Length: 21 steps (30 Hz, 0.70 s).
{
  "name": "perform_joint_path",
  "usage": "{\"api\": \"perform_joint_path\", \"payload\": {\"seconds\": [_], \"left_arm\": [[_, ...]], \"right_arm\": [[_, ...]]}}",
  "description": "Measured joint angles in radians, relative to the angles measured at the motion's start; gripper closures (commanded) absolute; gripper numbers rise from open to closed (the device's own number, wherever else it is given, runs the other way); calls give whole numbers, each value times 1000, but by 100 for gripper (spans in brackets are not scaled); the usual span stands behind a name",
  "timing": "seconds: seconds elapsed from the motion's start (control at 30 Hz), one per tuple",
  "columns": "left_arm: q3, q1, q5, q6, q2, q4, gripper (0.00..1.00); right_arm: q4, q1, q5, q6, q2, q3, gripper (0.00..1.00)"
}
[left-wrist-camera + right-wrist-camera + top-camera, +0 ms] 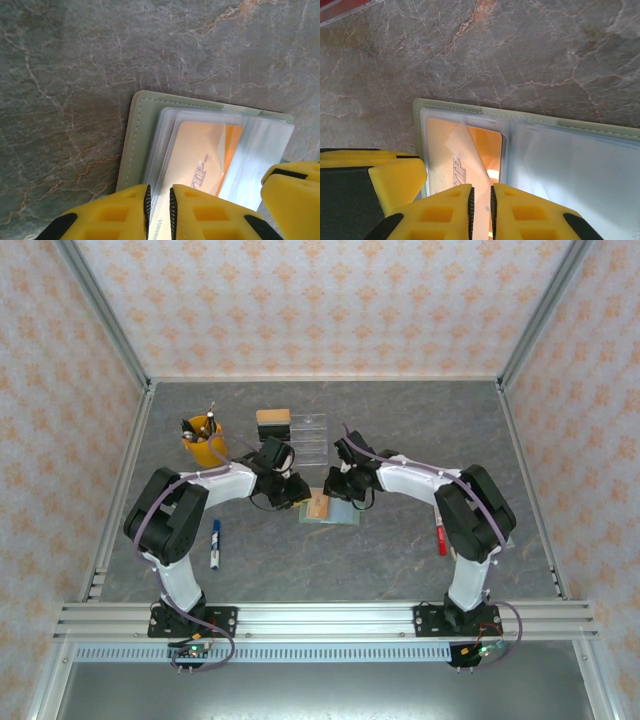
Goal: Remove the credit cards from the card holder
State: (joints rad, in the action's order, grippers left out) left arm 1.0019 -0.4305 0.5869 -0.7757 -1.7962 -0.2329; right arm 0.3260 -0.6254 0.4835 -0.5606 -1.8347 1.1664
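Note:
The sage-green card holder (338,512) lies open on the grey table between both arms. A tan-orange credit card (200,160) sits in its clear sleeves. In the left wrist view my left gripper (159,192) has its jaws nearly together on the sleeve edge and the card's end, beside the green cover (137,135). My right gripper (481,192) is slightly open over a thin clear flap (470,160) lifted off the orange card (487,145). From above, the left gripper (298,495) and right gripper (345,490) meet over the holder. Any other cards are hidden.
A yellow cup of pens (203,438) stands at the back left. A clear acrylic tray (305,432) with a tan block (272,418) is behind the grippers. A blue marker (214,543) lies front left, and a thin red item (441,538) lies by the right arm.

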Motion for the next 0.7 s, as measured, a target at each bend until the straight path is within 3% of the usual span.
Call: {"api": "perform_joint_path", "payload": {"seconds": [0.17, 0.7], "left_arm": [[2, 0, -1, -12, -13, 2, 82], [10, 0, -8, -17, -24, 5, 87]], "right_arm": [[-14, 3, 7, -6, -16, 0, 75], [-71, 14, 32, -4, -66, -5, 76]]}}
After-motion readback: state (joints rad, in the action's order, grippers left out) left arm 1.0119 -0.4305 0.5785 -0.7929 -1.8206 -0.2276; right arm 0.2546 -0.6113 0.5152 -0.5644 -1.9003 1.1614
